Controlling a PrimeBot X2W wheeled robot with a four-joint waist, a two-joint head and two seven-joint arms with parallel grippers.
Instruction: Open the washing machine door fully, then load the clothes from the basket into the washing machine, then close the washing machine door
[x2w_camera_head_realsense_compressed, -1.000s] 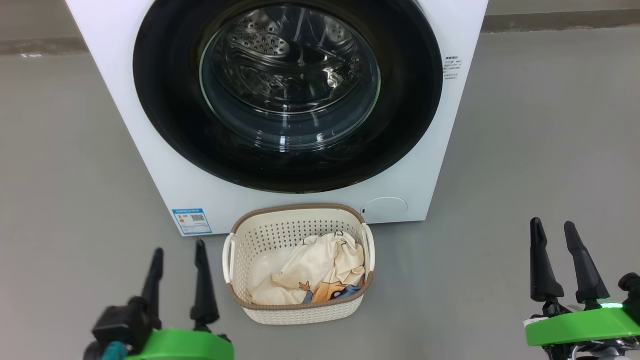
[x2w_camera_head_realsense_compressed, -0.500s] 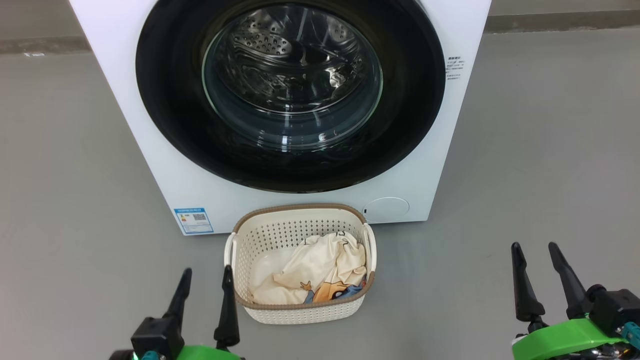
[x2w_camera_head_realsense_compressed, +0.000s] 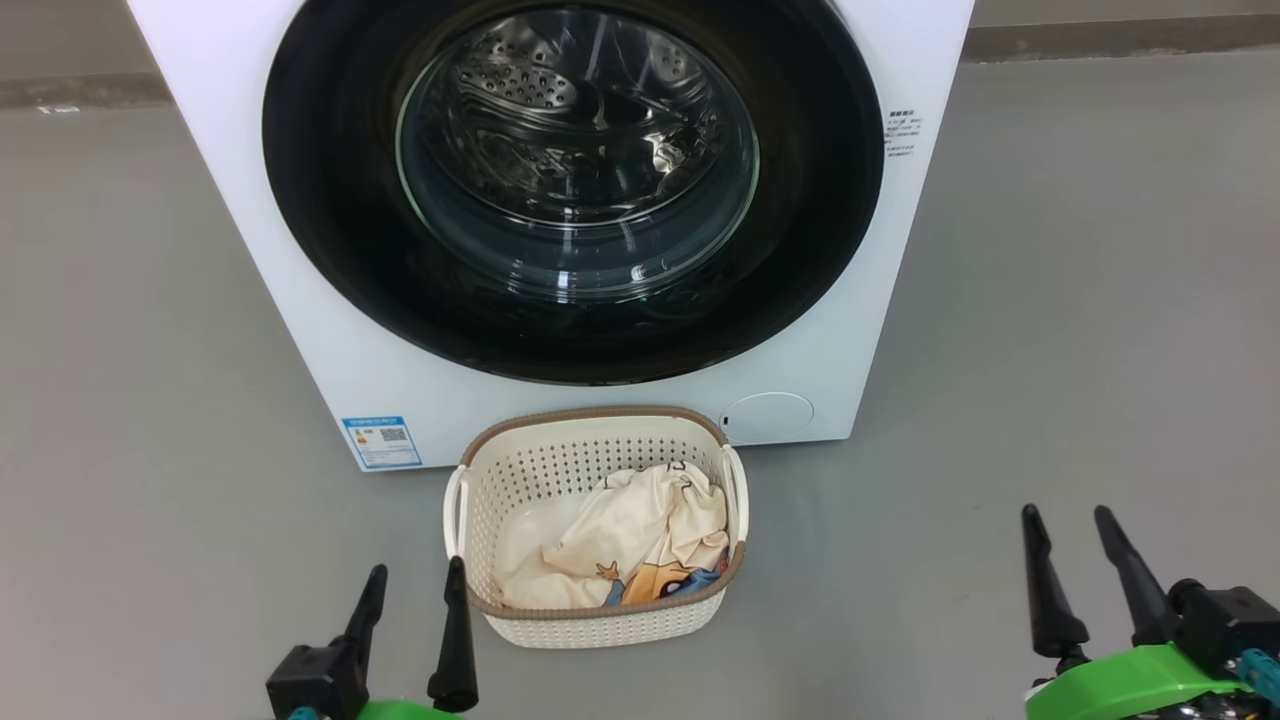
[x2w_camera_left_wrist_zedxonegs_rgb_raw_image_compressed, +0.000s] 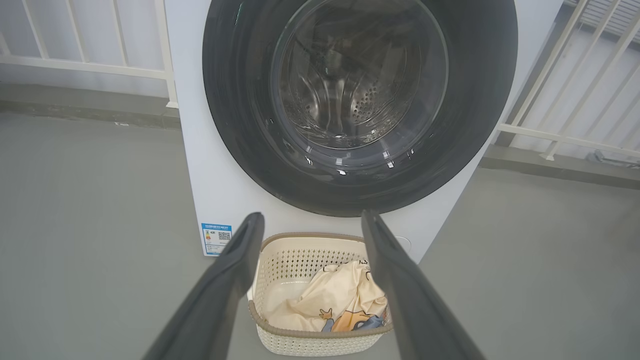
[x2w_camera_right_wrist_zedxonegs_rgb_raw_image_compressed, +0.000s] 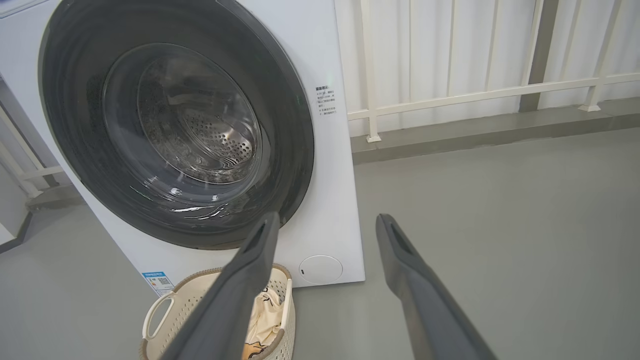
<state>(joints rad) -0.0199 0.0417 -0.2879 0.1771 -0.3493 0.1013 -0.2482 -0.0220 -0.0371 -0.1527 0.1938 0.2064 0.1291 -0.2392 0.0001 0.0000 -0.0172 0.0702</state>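
The white washing machine (x2w_camera_head_realsense_compressed: 300, 280) fills the upper head view, and its round black-rimmed door (x2w_camera_head_realsense_compressed: 330, 200) is closed flat against the front, the steel drum showing through the glass. On the floor before it stands the cream basket (x2w_camera_head_realsense_compressed: 600, 625) holding the clothes (x2w_camera_head_realsense_compressed: 630, 540), a cream piece with an orange print and a bit of blue. My left gripper (x2w_camera_head_realsense_compressed: 415, 580) is open, low and just left of the basket. My right gripper (x2w_camera_head_realsense_compressed: 1065, 520) is open, far off to the right over bare floor. Both are empty. In the left wrist view the door (x2w_camera_left_wrist_zedxonegs_rgb_raw_image_compressed: 235, 100) and basket (x2w_camera_left_wrist_zedxonegs_rgb_raw_image_compressed: 320, 342) lie ahead.
Grey floor (x2w_camera_head_realsense_compressed: 1050, 300) spreads on both sides of the machine. A white railing (x2w_camera_right_wrist_zedxonegs_rgb_raw_image_compressed: 475, 95) on a low kerb runs behind it, as the wrist views show. A blue label sticker (x2w_camera_head_realsense_compressed: 381, 441) sits at the machine's lower left corner.
Both grippers have dropped lower in the head view. The left one has shifted right toward the basket; the right one has shifted slightly left. Both stayed open.
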